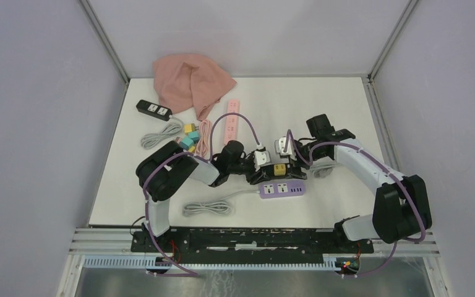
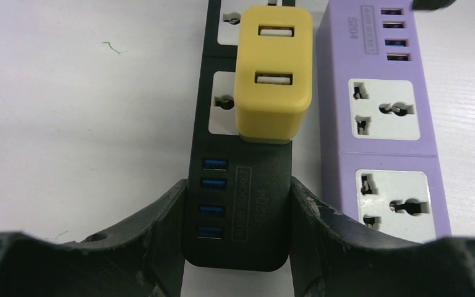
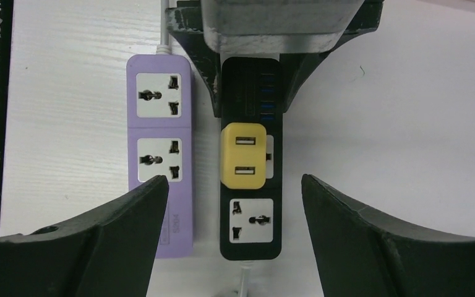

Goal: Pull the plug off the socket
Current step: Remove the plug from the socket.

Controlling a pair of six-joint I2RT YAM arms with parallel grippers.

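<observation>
- Left wrist view: the left gripper (image 2: 237,192) clamps the USB end of the black power strip (image 2: 266,204), one finger tight against each side. The yellow plug (image 2: 274,93) sits seated in the strip's socket.
- Right wrist view: the right gripper (image 3: 234,180) hangs spread wide over that plug, apart from it, with one finger above the purple power strip (image 3: 159,124).
- Only the top view shows the pink cloth (image 1: 192,83), at the tabletop (image 1: 346,111)'s far edge.

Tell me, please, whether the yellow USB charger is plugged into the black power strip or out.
Plugged in: the yellow USB charger sits flush on the black power strip, with no prongs showing.
</observation>
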